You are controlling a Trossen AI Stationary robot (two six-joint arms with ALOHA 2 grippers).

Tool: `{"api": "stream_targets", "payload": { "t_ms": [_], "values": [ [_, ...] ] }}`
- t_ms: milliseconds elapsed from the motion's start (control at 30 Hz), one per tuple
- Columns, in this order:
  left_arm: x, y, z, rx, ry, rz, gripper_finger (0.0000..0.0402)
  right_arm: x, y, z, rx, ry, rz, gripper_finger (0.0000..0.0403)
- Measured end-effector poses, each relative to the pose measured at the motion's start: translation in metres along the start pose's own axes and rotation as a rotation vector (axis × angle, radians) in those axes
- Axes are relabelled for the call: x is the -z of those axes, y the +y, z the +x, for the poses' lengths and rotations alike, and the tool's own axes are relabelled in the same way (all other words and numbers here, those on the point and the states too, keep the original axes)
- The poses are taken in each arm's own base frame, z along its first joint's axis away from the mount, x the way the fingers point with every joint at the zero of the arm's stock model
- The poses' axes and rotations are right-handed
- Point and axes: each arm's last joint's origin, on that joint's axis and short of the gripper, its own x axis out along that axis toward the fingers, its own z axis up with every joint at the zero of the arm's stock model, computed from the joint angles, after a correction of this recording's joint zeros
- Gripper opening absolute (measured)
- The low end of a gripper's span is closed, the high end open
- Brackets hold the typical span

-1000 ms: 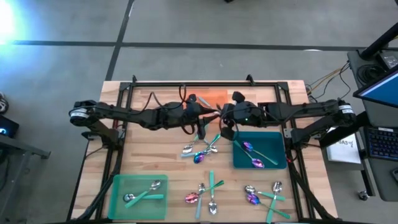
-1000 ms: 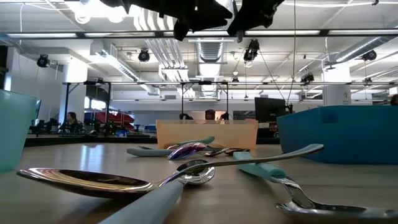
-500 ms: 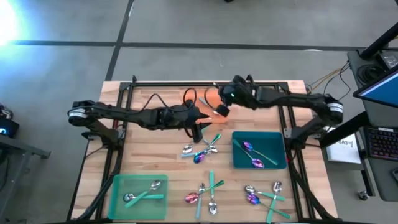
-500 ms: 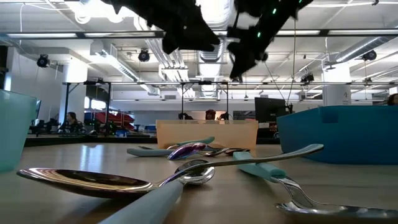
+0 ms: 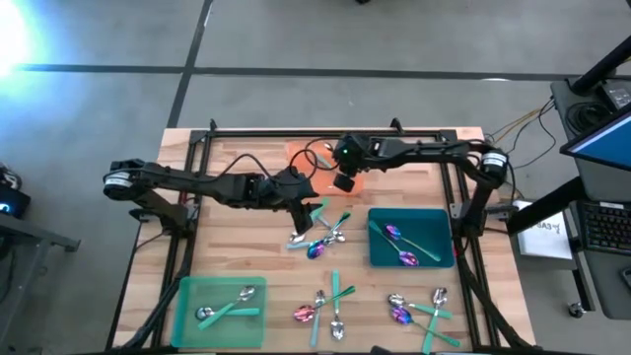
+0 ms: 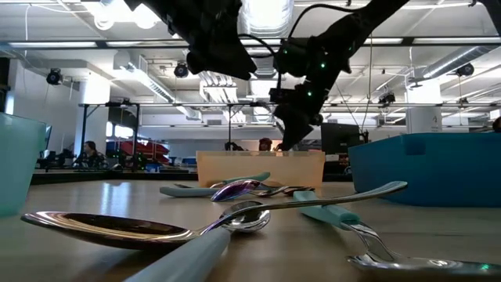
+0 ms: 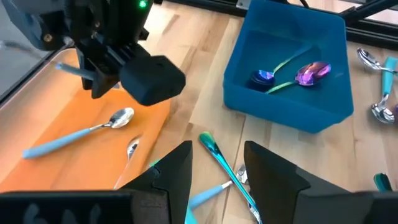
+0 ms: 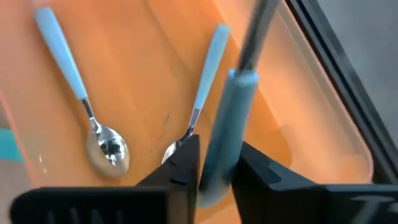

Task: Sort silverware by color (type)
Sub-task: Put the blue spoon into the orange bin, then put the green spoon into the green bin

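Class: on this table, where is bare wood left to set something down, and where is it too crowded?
Bare wood lies left of the spoon cluster, between the left arm and the green tray. A narrower gap lies between the green tray and the bottom-middle spoons. It is crowded around the orange tray, where the right end effector holds a blue-handled utensil, and beside the blue tray.

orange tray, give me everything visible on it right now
The orange tray is a flat, translucent orange plastic rectangle with a low raised rim, lying on the wooden table's far middle edge. Two spoons with pale blue handles and shiny silver bowls rest inside. The right gripper hangs over it, fingers pinching a third pale blue handle.
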Motion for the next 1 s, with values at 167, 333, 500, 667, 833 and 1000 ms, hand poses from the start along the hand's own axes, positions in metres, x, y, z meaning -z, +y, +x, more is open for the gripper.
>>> {"api": "stream_targets", "payload": {
  "t_ms": [167,333,500,667,833,1000],
  "values": [
    [0.002,0.000,0.000,-0.003,0.017,-0.011,0.0129,0.001,0.000,-0.002,-0.004,0.012,0.056,0.0127],
    [0.007,0.001,0.000,-0.020,0.072,-0.006,0.0129,-0.001,-0.004,-0.026,-0.014,0.053,0.080,0.0168],
    [0.017,0.006,0.009,-0.060,0.154,-0.025,0.0129,-0.001,-0.001,-0.065,-0.125,0.094,0.106,0.0177],
    [0.034,0.006,0.028,-0.087,0.235,-0.046,0.0129,0.008,0.016,-0.099,-0.236,0.116,0.105,0.0165],
    [0.052,0.004,0.055,-0.111,0.299,-0.066,0.0129,0.018,0.035,-0.122,-0.237,0.147,0.072,0.0154],
    [0.070,0.005,0.076,-0.185,0.348,-0.115,0.0129,0.025,0.047,-0.133,-0.256,0.183,0.029,0.0144]
  ]
}}
